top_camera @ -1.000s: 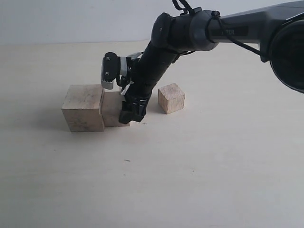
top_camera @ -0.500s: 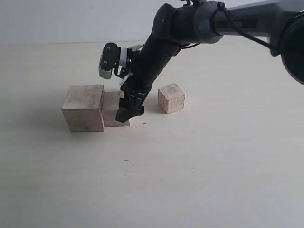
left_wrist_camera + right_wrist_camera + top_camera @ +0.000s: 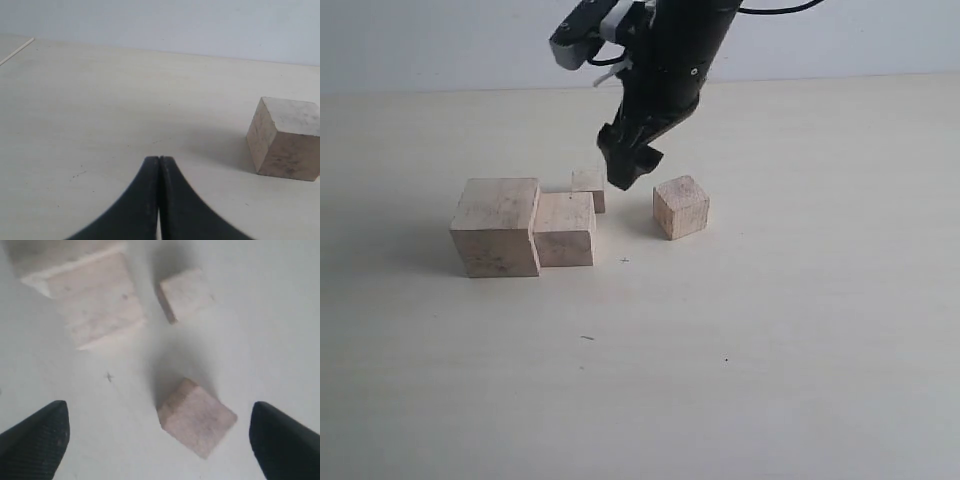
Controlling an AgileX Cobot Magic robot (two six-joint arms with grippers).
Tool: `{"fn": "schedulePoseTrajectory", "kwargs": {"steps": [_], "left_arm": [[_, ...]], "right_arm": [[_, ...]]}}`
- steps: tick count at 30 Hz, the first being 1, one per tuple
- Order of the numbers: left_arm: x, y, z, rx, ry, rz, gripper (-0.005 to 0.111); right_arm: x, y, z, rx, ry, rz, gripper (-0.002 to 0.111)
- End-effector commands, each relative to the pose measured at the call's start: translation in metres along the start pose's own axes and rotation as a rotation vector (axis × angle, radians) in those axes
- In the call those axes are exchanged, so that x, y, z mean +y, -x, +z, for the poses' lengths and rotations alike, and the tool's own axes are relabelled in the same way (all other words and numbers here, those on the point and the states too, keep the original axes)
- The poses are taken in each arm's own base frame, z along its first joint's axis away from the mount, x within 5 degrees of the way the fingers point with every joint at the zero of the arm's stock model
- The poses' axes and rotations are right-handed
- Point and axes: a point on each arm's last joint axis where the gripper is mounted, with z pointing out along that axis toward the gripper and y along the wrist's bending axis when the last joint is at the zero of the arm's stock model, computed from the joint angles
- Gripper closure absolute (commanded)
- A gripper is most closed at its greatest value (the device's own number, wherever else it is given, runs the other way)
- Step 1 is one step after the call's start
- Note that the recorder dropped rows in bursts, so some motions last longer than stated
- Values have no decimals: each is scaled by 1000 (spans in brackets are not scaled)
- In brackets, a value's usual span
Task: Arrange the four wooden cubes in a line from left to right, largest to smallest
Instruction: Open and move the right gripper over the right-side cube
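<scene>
Right tool [image 3: 632, 168] hangs above the bench [image 3: 800, 330], spread wide and empty. My wrist view shows the third cube [image 3: 681, 207] below, between the open fingers, so I judge it the next pick. Left tool [image 3: 159, 161] is pressed together on nothing, well above the bench, clear of the work.

The largest cube [image 3: 497, 225] sits at the left, with the second cube [image 3: 565, 228] flush against its right face. I read that pair as placed. The smallest cube [image 3: 589, 188] lies just behind the second, out of line. The third stands apart to the right, turned slightly.

All four are pale, unfinished wood, lightly speckled, flat-faced and square-edged. I expect sound purchase, provided the jaws square up to the turned faces.
</scene>
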Motion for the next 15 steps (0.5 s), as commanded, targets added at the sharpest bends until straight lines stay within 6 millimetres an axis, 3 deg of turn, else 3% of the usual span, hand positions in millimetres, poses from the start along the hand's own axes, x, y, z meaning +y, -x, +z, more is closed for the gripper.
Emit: {"fn": "schedulePoseTrajectory", "kwargs": {"steps": [1,15], "left_arm": [[-1,1,0,-17,-9,-2,107],[-1,1,0,-17,-9,-2,107]], "right_arm": [[-11,-11,-3,91,-146,333,17],[-15,-23,44,225,-121,480,17]]}}
